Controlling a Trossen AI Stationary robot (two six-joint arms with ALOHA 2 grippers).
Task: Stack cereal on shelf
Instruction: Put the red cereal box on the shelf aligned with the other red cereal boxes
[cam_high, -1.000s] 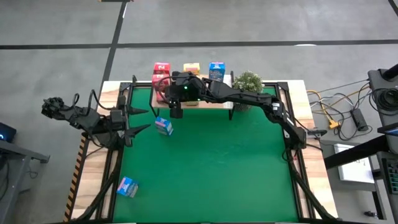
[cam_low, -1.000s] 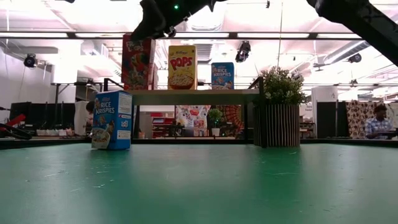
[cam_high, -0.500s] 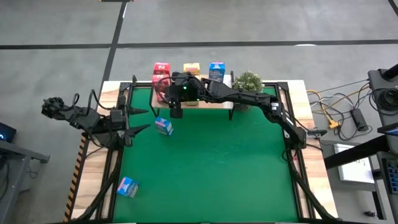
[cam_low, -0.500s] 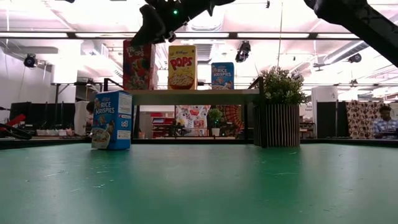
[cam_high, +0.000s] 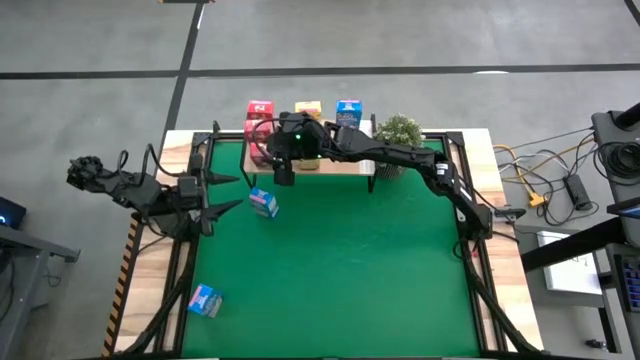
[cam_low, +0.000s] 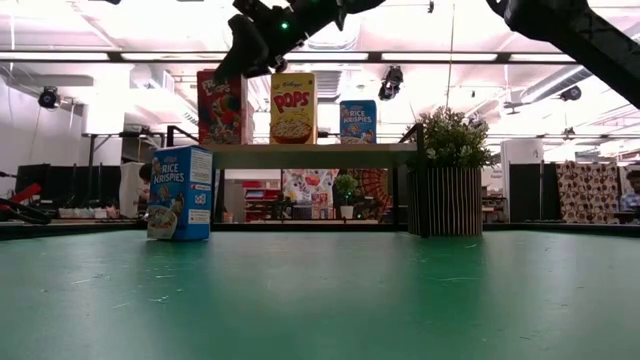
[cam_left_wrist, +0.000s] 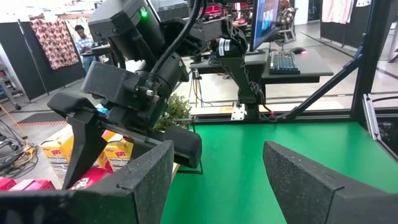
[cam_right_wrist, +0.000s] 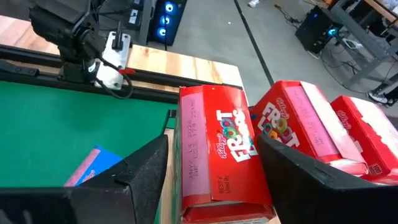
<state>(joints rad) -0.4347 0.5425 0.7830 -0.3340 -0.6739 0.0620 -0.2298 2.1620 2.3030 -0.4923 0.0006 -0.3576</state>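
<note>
The right gripper (cam_high: 283, 178) hovers at upper centre of the high view, fingers spread, straddling a red cereal box (cam_right_wrist: 217, 152) on the shelf (cam_low: 310, 155). The left gripper (cam_high: 228, 192), at left, is spread and empty.

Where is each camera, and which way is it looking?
High view: above the table, looking straight down; both arms show, the right gripper at the shelf, the left gripper waiting by the table's left edge.
Low view: at tabletop height, looking across at the shelf; the right arm hangs in from above.
Left wrist view: past its own open fingers toward the right arm.
Right wrist view: past its own open fingers down onto a red box.
Shared: high and low views both show the blue box standing on the table.
</note>
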